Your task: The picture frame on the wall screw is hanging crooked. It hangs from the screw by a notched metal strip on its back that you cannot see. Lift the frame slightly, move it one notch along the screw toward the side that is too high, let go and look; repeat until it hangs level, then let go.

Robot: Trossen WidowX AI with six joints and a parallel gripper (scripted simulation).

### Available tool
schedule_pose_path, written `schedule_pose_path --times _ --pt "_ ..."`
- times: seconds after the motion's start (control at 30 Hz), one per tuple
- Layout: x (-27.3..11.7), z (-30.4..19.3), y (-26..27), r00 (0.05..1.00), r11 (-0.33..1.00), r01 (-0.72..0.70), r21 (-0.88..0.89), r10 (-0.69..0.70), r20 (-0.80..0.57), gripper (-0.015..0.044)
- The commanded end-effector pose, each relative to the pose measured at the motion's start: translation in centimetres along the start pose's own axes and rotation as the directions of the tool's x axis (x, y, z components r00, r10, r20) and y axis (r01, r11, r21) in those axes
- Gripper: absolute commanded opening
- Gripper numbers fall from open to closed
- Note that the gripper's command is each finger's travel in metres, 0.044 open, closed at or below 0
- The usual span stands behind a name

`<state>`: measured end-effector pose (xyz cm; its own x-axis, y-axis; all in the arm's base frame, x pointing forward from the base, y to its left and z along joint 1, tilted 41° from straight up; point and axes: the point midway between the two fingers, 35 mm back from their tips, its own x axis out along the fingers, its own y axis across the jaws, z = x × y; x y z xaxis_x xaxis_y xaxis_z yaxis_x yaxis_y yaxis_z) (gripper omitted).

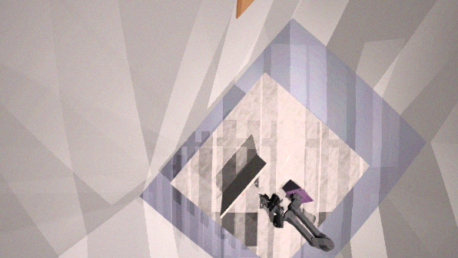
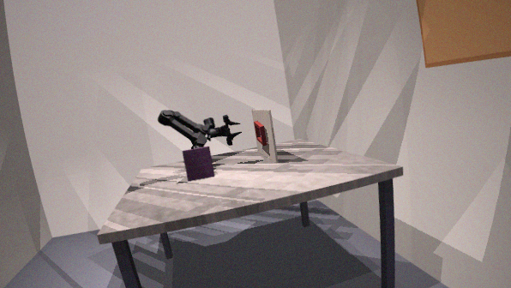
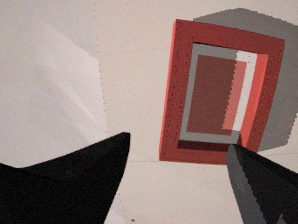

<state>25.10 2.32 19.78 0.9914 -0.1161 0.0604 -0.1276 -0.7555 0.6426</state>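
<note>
The red picture frame [image 2: 262,134] [image 3: 172,90] hangs on the face of the upright pale board [image 2: 262,115] [image 3: 135,75]. In the wrist view it is tilted clockwise against the board's edge: its left side is higher, its right side lower. The screw and notched strip are hidden. My gripper [image 2: 240,128] [image 3: 180,147] is open and empty, a short gap in front of the board. In the wrist view the left fingertip is left of the frame's lower left corner, and the right fingertip overlaps its lower right part. No contact is visible.
The board stands on the table [image 1: 292,127] [image 2: 300,180]. A purple block [image 1: 303,194] [image 2: 198,164] is beside the arm's base. An orange panel [image 1: 243,7] [image 2: 467,34] is high up, away from the arm. Hard shadows cross the board and walls.
</note>
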Motion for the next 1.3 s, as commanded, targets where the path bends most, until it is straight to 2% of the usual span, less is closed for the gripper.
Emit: schedule_pose_path --times 0.0,0.23,0.6,1.27 --pt "0.1 0.1 -0.2 1.0 1.0 0.008 0.001 -0.008 0.001 0.026" --pt "1.3 -0.3 -0.1 1.0 1.0 0.007 0.001 -0.007 0.001 0.026" --pt "7.9 0.1 -0.3 1.0 1.0 0.005 0.0 -0.005 -0.002 0.026" --pt "8.1 0.1 -0.3 1.0 1.0 0.005 0.0 -0.005 -0.002 0.026"
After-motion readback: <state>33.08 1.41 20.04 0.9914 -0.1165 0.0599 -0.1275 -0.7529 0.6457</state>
